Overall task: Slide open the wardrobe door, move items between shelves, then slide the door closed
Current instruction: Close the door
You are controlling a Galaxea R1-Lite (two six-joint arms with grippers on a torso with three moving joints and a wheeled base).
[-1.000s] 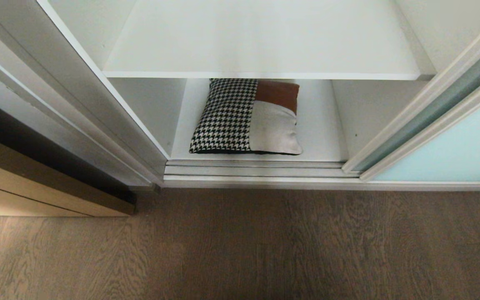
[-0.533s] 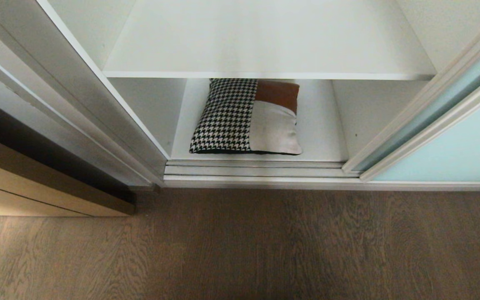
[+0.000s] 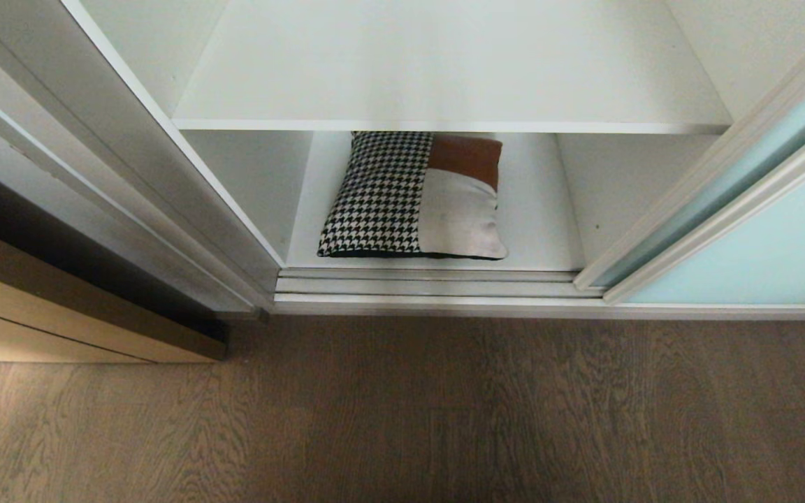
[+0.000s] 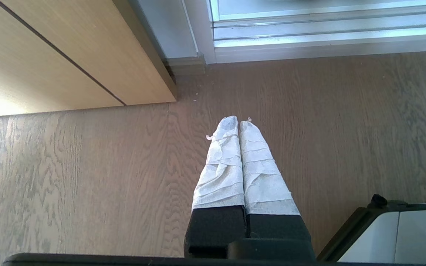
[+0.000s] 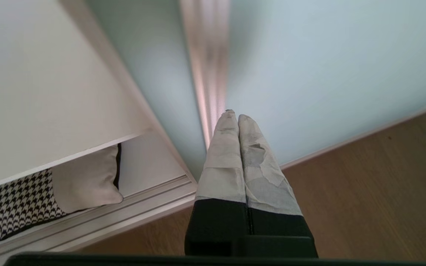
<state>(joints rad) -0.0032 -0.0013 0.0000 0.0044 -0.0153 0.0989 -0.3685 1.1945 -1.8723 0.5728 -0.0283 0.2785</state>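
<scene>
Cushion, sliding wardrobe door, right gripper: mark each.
cushion [image 3: 381,199], head view, on its houndstooth half
sliding wardrobe door [image 5: 327,55], right wrist view, on the frosted aqua glass
right gripper [image 5: 234,117], right wrist view, at the shut fingertips

The right hand [image 5: 234,115] had its taped fingers pressed together, tips pointing at the silver frame strip [image 5: 207,74] of the sliding wardrobe door [image 5: 309,62]. Beside it a cushion [image 5: 50,195] lay under a white shelf [image 5: 43,111], behind the floor track [image 5: 124,214]. Wood floor [image 5: 364,184] ran below.
</scene>
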